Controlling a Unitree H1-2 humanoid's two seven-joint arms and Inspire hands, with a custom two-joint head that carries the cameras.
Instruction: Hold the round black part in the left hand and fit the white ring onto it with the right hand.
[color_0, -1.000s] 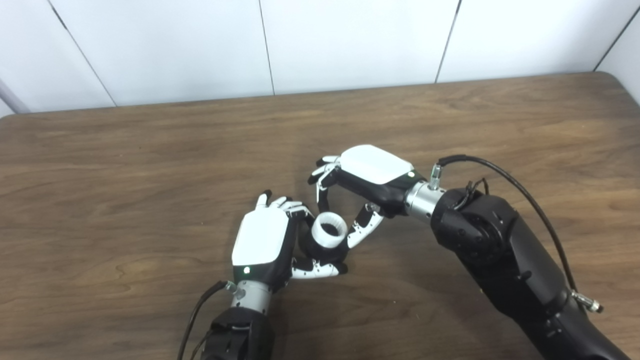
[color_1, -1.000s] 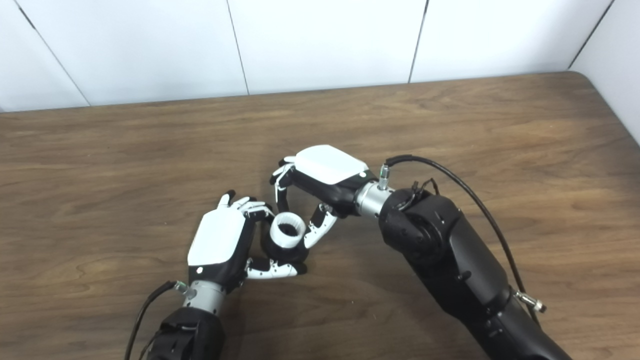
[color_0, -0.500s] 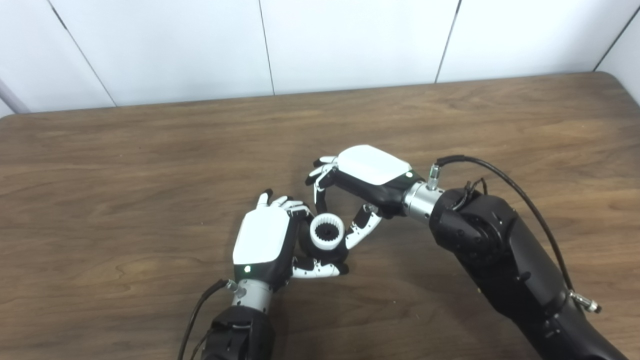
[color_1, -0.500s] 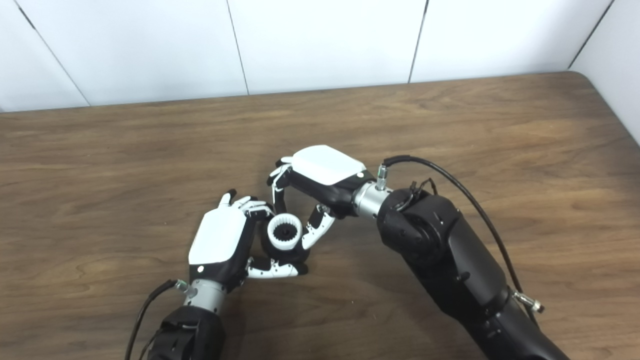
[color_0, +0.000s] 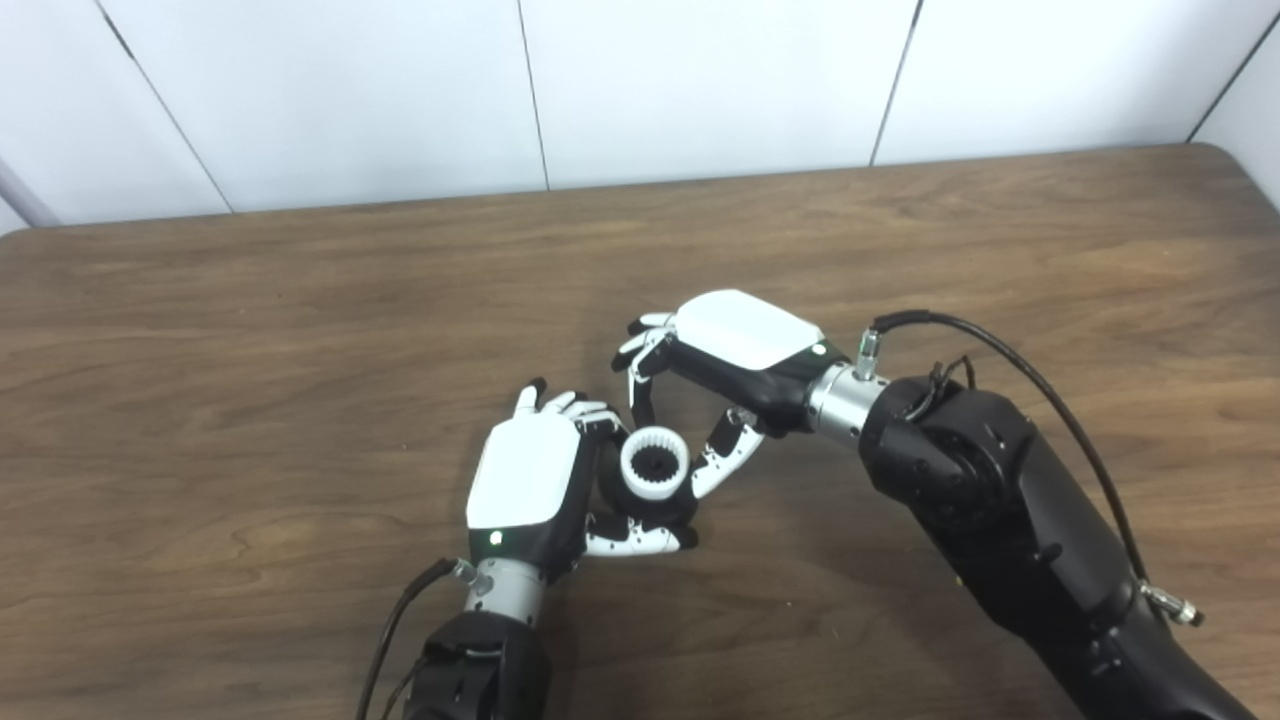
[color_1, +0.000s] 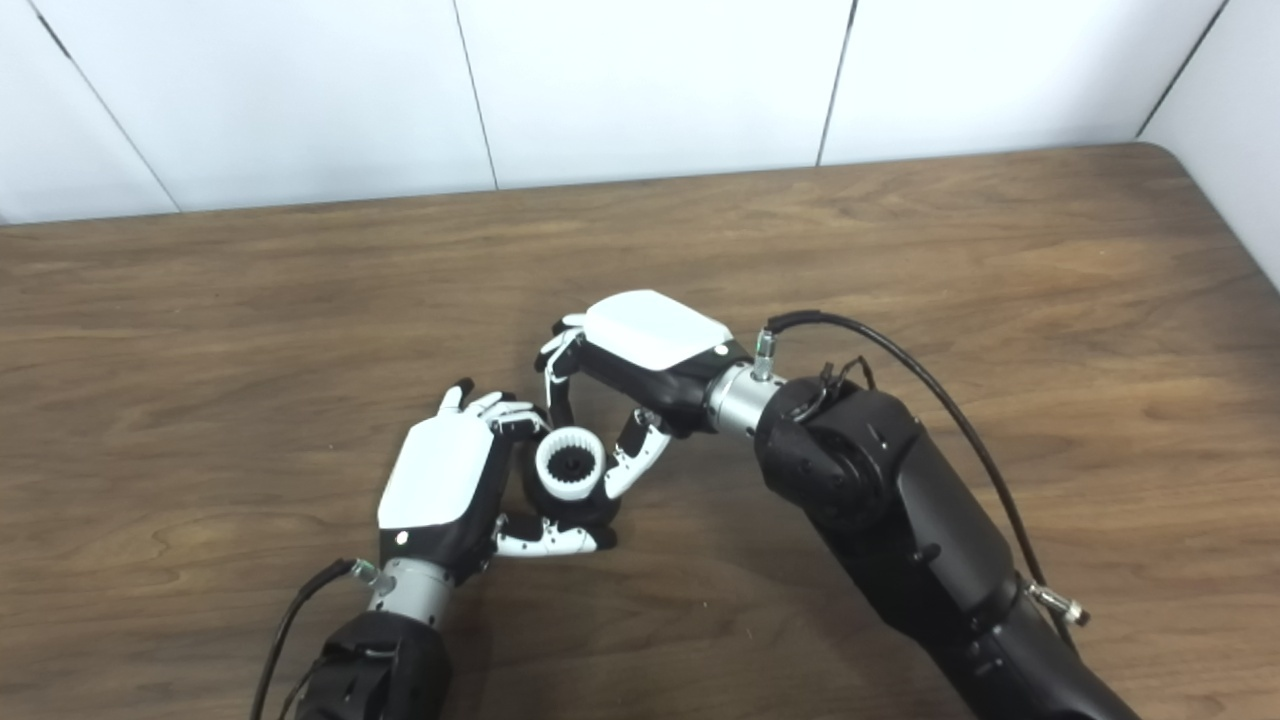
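A: Left eye view: the left white-backed robot hand (color_0: 525, 480) is curled round the round black plastic part (color_0: 650, 500), low over the brown wooden table (color_0: 250, 330), with the white toothed plastic ring (color_0: 655, 465) sitting on top

B: And the right white-backed robot hand (color_0: 725, 370)?

A: Arched over it, fingers apart; thumb beside the ring's right edge, contact unclear, the ring between it and the forefinger

B: Handling?

A: I'd say light, stiff, smooth: press on the outer rim, squarely, or it may cock

B: Right eye view?

A: Same scene; the left hand's thumb (color_1: 545, 541) shows clear beneath the black part, and the ring's inner teeth (color_1: 570, 465) read sharper, though seating depth stays hidden in both
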